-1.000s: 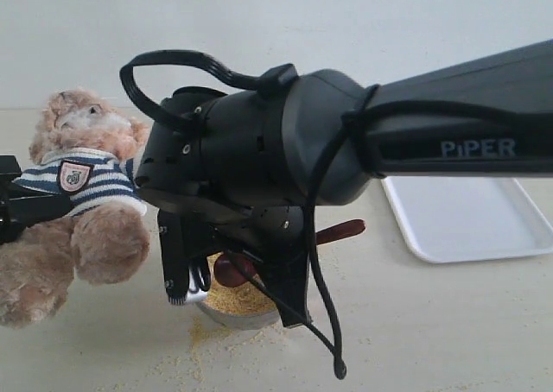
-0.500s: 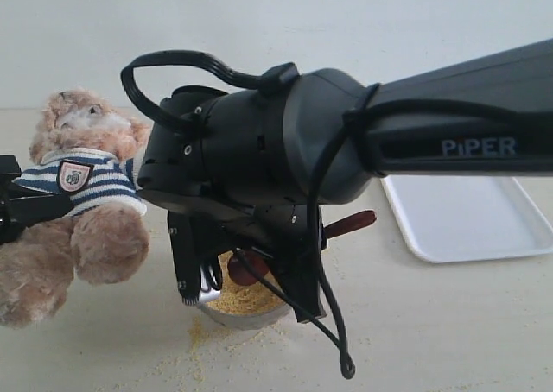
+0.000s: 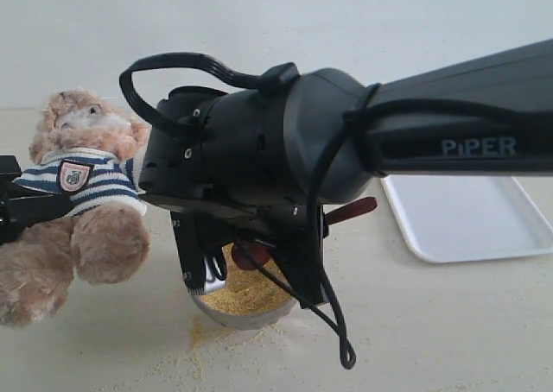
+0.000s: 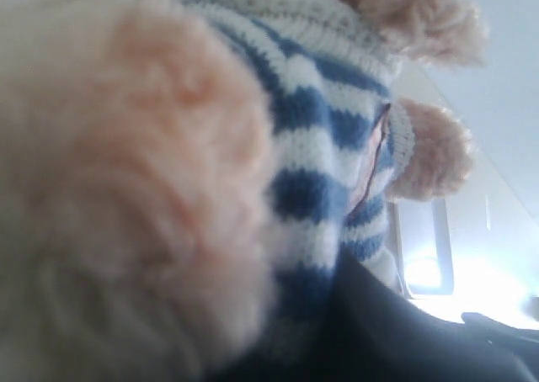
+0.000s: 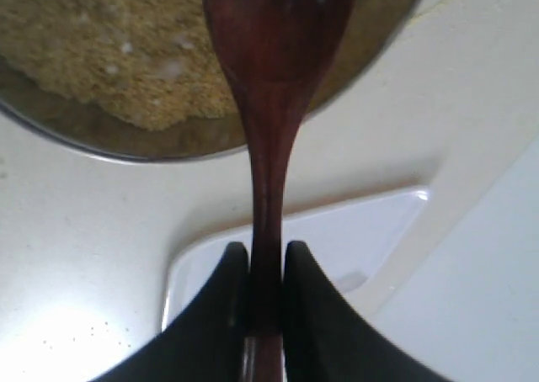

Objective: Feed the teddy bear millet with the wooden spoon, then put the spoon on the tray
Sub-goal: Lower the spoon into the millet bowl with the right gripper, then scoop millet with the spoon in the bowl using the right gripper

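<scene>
The teddy bear (image 3: 82, 185) in its striped shirt (image 4: 312, 146) hangs at the left, off the table. My left gripper (image 3: 30, 206) is shut on its body; one dark finger (image 4: 404, 331) presses the shirt. My right gripper (image 5: 265, 252) is shut on the slim handle of the wooden spoon (image 5: 269, 104). The spoon's oval bowl (image 3: 251, 256) is over the millet (image 5: 109, 54) in the round steel bowl (image 3: 242, 312), and its handle end (image 3: 352, 209) sticks out to the right. The white tray (image 3: 471, 219) lies at the right.
Loose millet grains (image 3: 199, 349) are scattered on the beige table in front of and left of the steel bowl. The bulky right arm (image 3: 363, 133) fills the centre of the exterior view and hides most of the bowl.
My right gripper has shifted slightly right over the steel bowl with the spoon, and the handle's end has risen a little. The bear and the left gripper have not moved.
</scene>
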`<control>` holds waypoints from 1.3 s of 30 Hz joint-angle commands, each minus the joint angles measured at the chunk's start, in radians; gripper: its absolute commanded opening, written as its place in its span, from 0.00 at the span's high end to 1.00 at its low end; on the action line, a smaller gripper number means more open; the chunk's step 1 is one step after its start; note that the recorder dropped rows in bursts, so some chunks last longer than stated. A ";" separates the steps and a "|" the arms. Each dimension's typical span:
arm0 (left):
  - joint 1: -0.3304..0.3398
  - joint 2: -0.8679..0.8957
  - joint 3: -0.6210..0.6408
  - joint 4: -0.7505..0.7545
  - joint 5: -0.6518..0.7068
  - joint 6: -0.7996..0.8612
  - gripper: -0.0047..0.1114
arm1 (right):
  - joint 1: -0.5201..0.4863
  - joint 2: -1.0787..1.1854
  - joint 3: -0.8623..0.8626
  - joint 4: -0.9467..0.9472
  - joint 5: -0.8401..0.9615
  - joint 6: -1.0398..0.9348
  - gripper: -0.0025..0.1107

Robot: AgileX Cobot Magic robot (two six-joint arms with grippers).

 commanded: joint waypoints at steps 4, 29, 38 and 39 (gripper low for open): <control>0.002 0.001 -0.006 -0.020 0.014 0.017 0.92 | -0.003 -0.003 0.001 -0.061 0.006 0.001 0.98; 0.002 0.001 -0.006 -0.020 0.014 0.038 0.92 | -0.034 -0.003 0.001 0.016 0.006 -0.039 0.98; 0.002 0.001 -0.006 -0.020 0.014 0.045 0.92 | -0.072 -0.003 0.001 0.022 -0.003 -0.028 0.98; 0.002 0.001 -0.006 -0.020 0.014 0.045 0.92 | -0.072 -0.003 0.001 0.022 -0.007 -0.028 0.98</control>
